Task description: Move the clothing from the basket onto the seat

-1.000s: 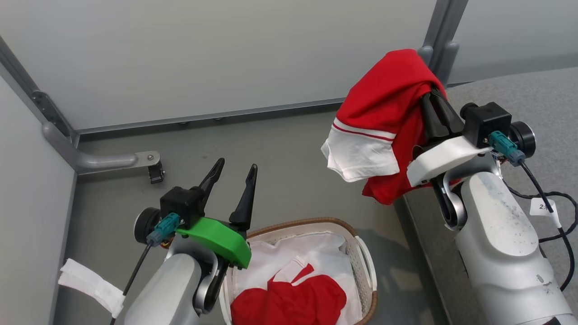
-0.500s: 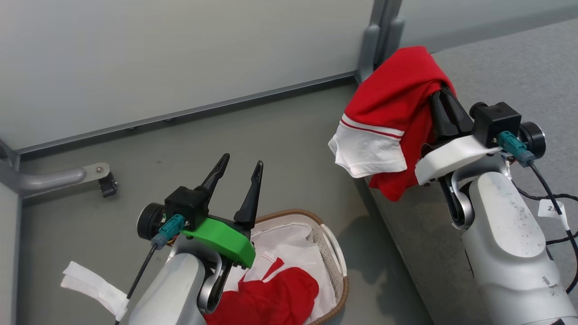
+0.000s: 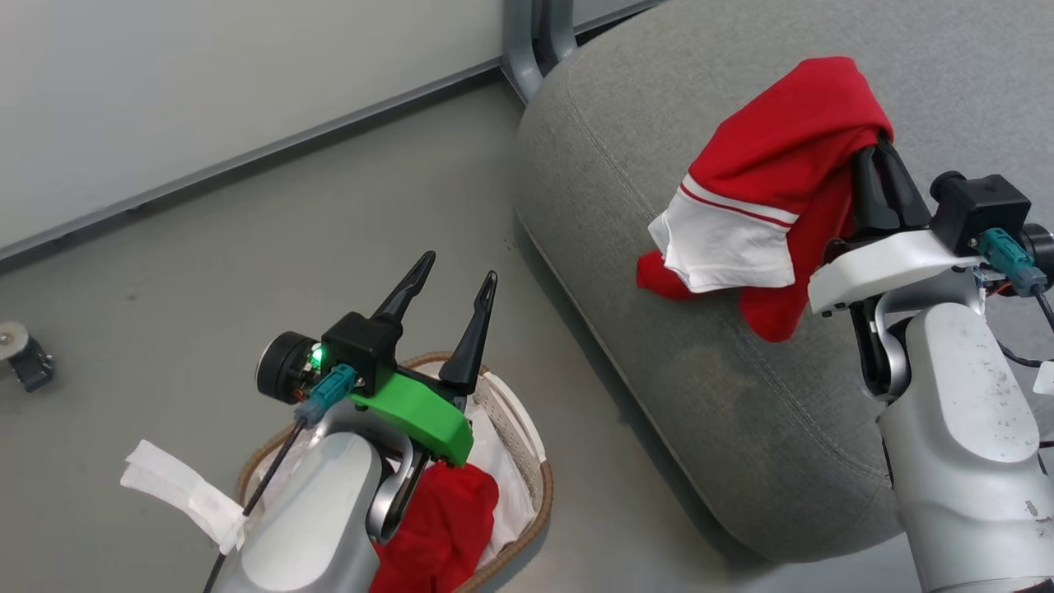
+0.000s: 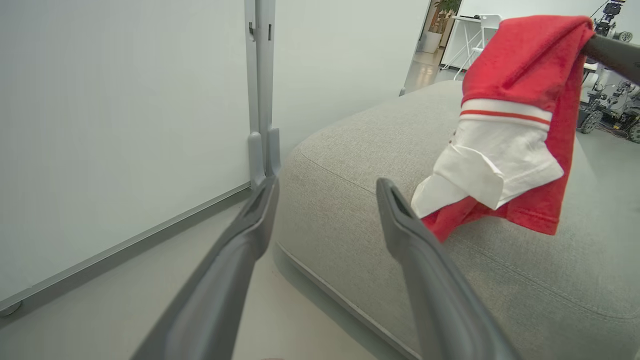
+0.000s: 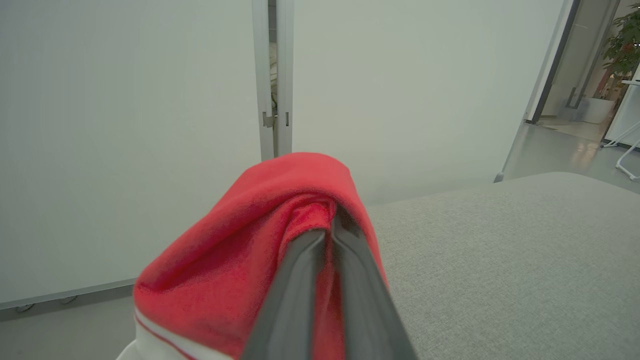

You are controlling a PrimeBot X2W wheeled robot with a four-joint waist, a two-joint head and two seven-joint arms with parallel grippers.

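Right jaws: pressed together, pinching a bunched fold of the held garment (image 3: 774, 156). The cloth drapes over my dark tips and hangs down on the side towards the basket.
Held garment: bright red and soft, with a white panel and a thin red-and-white stripe. It is raised above the seat (image 3: 741, 412), near the seat's rounded edge. Its lowest red fold looks to be brushing the cushion, though I cannot tell for certain.
Left jaws: spread wide, holding nothing. They are poised over the basket (image 3: 539, 486) with the tips pointing away towards the seat.
Basket: on the floor (image 3: 206, 272), near the seat's edge and partly hidden by my left forearm.
Basket contents: a remaining garment (image 3: 436, 527), red, crumpled. Beside it is loose white cloth (image 3: 504, 461), which looks like another garment to move. I cannot tell whether more red pieces lie beneath my arm.
Seat contents: no garment released onto the grey cushion yet, as far as I can see.
Done: one piece is out of the basket and over the seat.
Left: letting that piece go onto the cushion, then likely at least two more fetches from the basket.
Progress, my judgement: not yet midway, with the first delivery unfinished.
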